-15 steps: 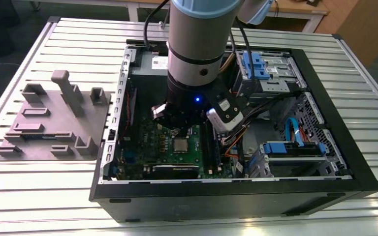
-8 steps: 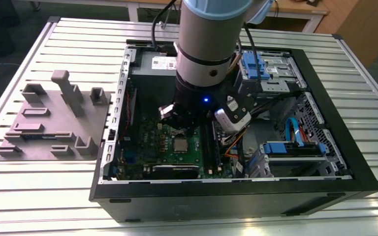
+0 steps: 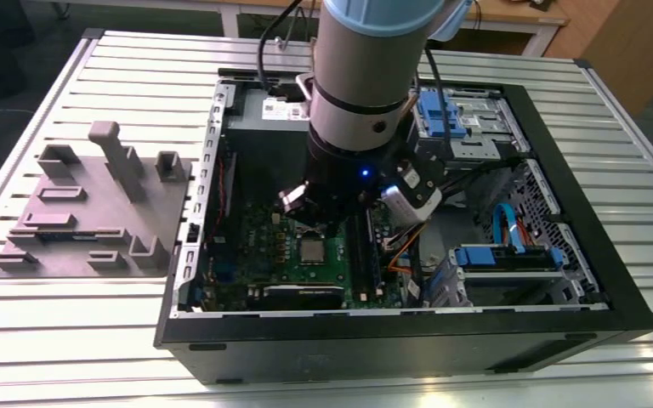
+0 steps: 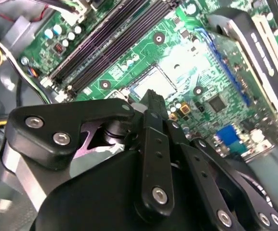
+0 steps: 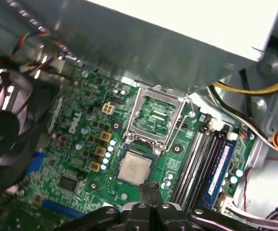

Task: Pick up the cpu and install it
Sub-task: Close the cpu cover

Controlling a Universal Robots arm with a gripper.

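Ribbed aluminium slats make up the table [image 3: 77, 340], with wooden furniture [image 3: 633, 42] and dark floor beyond its far edge. On the exterior view's left a grey moulded fixture plate [image 3: 88, 212] lies flat on the slats. Just beside it sits an open black computer case [image 3: 417, 340]. The arm [image 3: 360, 85] reaches down into the case over the green board [image 3: 258, 246].

The cpu [image 3: 312, 249] lies flat in the board's socket, silvery top up, also seen in the first wrist view [image 5: 135, 168]. The socket's hinged metal frame [image 5: 155, 118] stands raised beside it. Dark memory slots [image 5: 196, 159] run along the socket's other side.

The claw [image 5: 151, 186] hangs just above the chip's edge, its tips pressed together and pinching nothing; whether they touch the chip cannot be told.
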